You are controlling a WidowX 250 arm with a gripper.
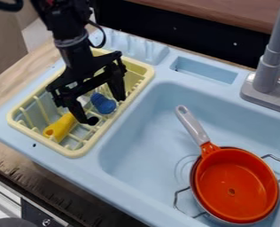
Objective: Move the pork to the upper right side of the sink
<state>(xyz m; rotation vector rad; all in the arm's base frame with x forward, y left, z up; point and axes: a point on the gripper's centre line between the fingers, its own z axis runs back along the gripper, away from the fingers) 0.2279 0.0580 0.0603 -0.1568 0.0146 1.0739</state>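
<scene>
No text, label, brand, number or sign can be read on anything here.

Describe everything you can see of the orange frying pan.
The frying pan is round and shallow, apparently plastic, with a small round mark in its floor. An orange neck joins its grey handle, which points toward the sink's far side. Empty and open side up, it appears to rest on a wire-handled pot in the sink.
</scene>
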